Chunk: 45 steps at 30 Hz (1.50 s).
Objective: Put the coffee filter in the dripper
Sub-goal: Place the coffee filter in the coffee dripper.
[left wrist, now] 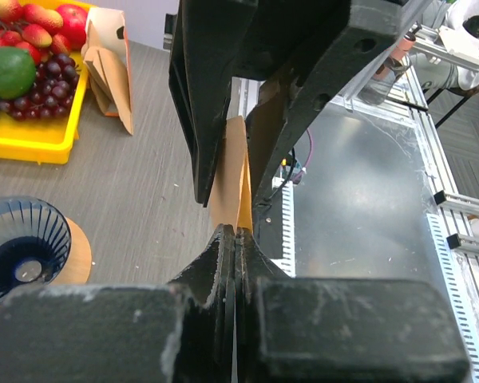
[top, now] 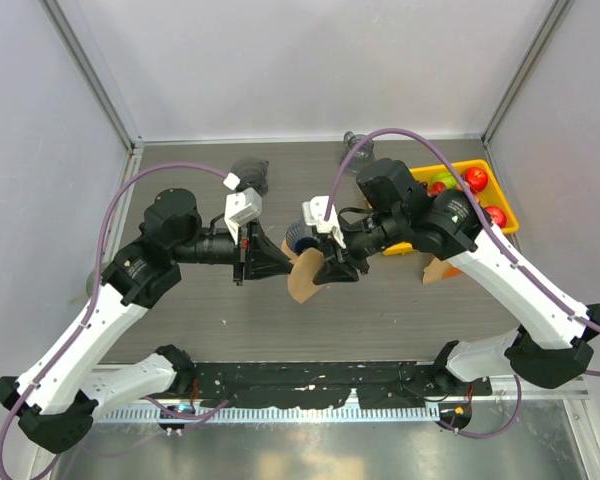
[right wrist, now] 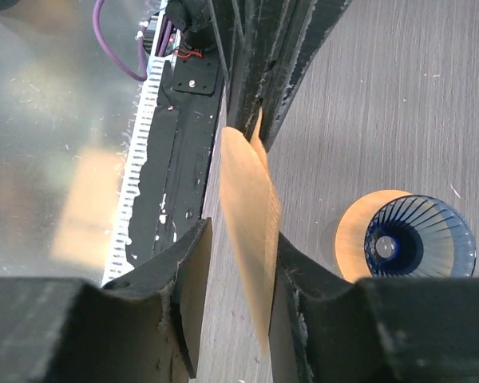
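Top external view: both arms meet over the middle of the table (top: 210,310); the brown coffee filter (top: 302,278) hangs between them, above the table, with the left gripper (top: 280,266) at its left side and the right gripper (top: 318,270) at its right; the blue dripper (top: 302,236) stands on the table just behind the filter, and the filter is not in it; a yellow fruit tray (top: 508,200) sits at the far right, with a tan stack of spare filters (top: 435,270) leaning beside its near edge.

Left wrist view: the left gripper's jaws are pressed together on one edge of the coffee filter, which stands edge-on away from them; the right gripper's black fingers reach in from the top, one on each side of the paper; the dripper rests on a round wooden base (left wrist: 78,257) at lower left, apart from the filter.

Right wrist view: the right gripper is part-way open astride the filter; the paper lies against one finger, with a clear gap to the other.
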### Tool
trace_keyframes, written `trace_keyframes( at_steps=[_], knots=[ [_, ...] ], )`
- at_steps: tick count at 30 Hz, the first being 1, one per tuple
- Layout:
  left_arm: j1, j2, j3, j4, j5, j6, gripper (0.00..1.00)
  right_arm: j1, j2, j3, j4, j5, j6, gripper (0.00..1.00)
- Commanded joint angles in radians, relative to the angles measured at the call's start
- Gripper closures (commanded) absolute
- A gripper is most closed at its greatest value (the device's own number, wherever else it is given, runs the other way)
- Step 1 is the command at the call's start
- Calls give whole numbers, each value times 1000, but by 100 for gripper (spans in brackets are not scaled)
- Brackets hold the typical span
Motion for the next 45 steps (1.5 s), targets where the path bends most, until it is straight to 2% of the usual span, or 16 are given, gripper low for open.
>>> trace_keyframes(
  at_steps=[1,4,6,7,8,13,17,22,35,38,43,44,45],
  knots=[
    [4,-14,2,62,5,-13,100,-10,6,18,-16,-31,-29,67],
    [2,-6,5,57,-19,-2,100,-12,10,25,-17,-38,-32,89],
    [4,9,19,43,-15,1,100,-12,13,31,-14,-43,-25,95],
    [2,17,23,36,-9,4,100,-12,18,31,-14,-48,-23,95],
    [-1,23,29,25,-7,7,91,-12,24,38,-14,-49,-23,95],
    [-4,29,37,14,-27,16,66,-12,29,48,-13,-54,-15,95],
    [-9,35,37,13,-33,21,59,-13,36,53,-11,-51,-8,95],
    [-1,-23,-1,17,31,43,50,-18,23,38,-22,-41,-20,95],
    [-4,21,28,8,-52,35,61,-18,32,58,-13,-90,-12,95],
    [-6,15,19,13,-58,38,68,-18,27,50,-13,-100,-20,95],
    [-4,-3,0,51,8,33,83,-18,36,50,-19,-92,-20,95],
    [-4,-8,-7,63,26,26,83,-18,38,50,-19,-92,-20,95],
    [-4,-14,-13,75,42,17,78,-19,36,47,-20,-91,-20,95]
  ],
)
